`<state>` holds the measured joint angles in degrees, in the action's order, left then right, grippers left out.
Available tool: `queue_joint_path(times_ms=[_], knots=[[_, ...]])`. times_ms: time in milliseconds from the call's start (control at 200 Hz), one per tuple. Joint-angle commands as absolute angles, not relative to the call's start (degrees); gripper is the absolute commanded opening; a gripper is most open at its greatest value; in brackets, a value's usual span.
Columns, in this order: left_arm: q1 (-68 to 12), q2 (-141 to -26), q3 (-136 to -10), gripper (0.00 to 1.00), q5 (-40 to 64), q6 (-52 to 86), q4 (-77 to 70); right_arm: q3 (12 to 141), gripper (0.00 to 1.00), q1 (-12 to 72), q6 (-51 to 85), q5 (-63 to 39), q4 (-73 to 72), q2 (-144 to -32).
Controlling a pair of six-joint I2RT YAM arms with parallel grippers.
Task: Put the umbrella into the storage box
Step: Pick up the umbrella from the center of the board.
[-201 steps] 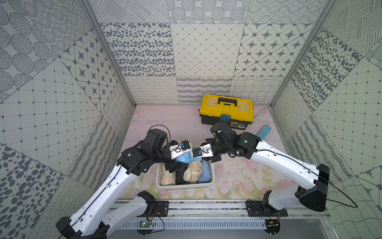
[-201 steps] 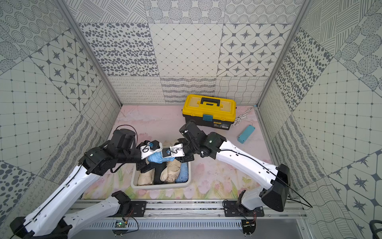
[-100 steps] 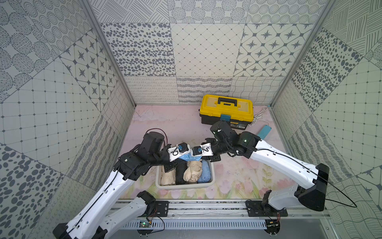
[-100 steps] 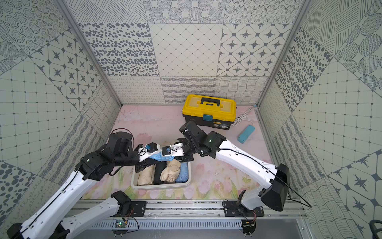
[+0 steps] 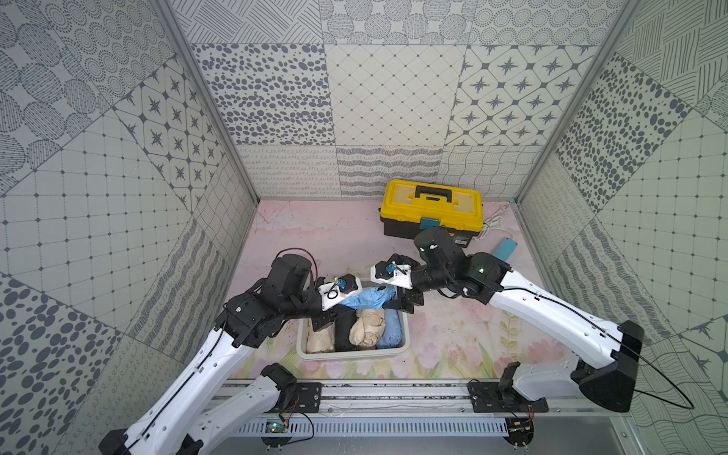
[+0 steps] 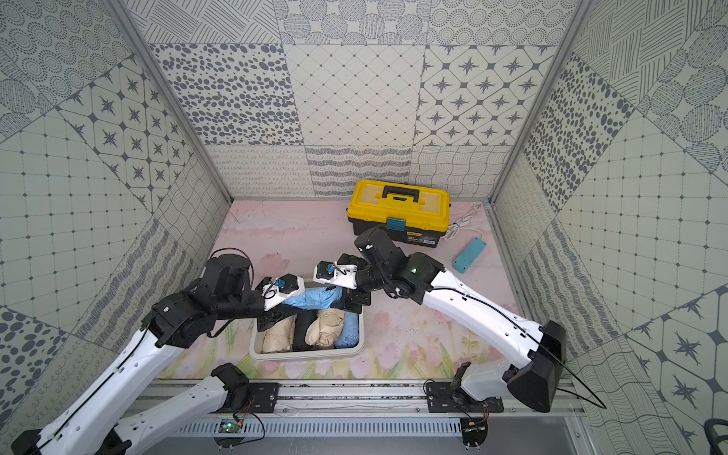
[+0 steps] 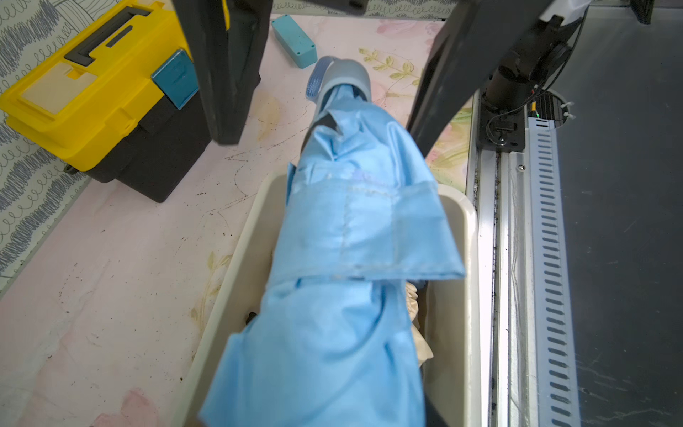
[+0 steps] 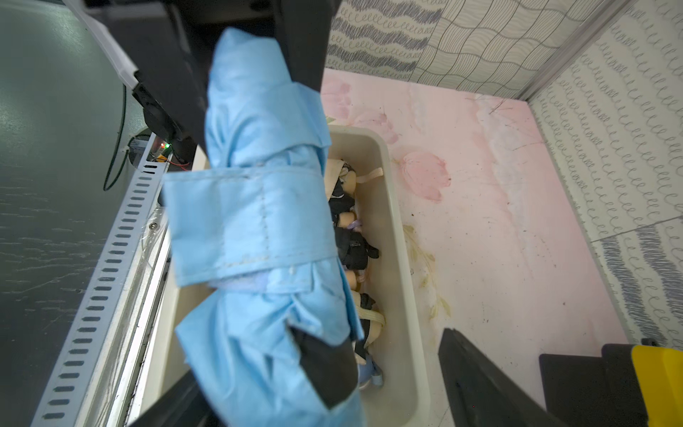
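The left gripper clasps the blue umbrella over the storage box. The right gripper is unclenched, with its jaws wide apart.

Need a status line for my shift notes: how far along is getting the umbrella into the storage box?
Done so far: the light-blue folded fabric umbrella is over the far end of the white rectangular plastic tub, which already holds other folded umbrellas. In hand: the left tool is shut on it; the right tool is open around its handle end. Left: lower and release it inside.
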<state>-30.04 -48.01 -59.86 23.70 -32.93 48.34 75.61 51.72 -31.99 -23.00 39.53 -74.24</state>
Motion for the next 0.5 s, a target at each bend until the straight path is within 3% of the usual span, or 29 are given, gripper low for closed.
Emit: queue_joint_path(times_ms=[0,170,345,490], knots=[[-30.1,-47.2,-58.9,0.0,20.9,-27.6,46.0,72.1,0.92,51.1,-23.1,-25.3,34.5,-66.9],[-30.1,-46.4,-58.0,0.0,14.4,-19.5,45.4,61.7,0.9,50.8,-7.8,-19.9,27.6,-57.0],[-30.2,-45.7,-58.0,0.0,4.4,-4.0,45.2,54.2,0.72,50.8,22.7,2.8,24.7,-53.0],[-30.2,-43.0,-57.5,0.0,0.9,6.5,45.9,54.5,0.66,51.5,38.6,8.4,31.5,-57.1]])
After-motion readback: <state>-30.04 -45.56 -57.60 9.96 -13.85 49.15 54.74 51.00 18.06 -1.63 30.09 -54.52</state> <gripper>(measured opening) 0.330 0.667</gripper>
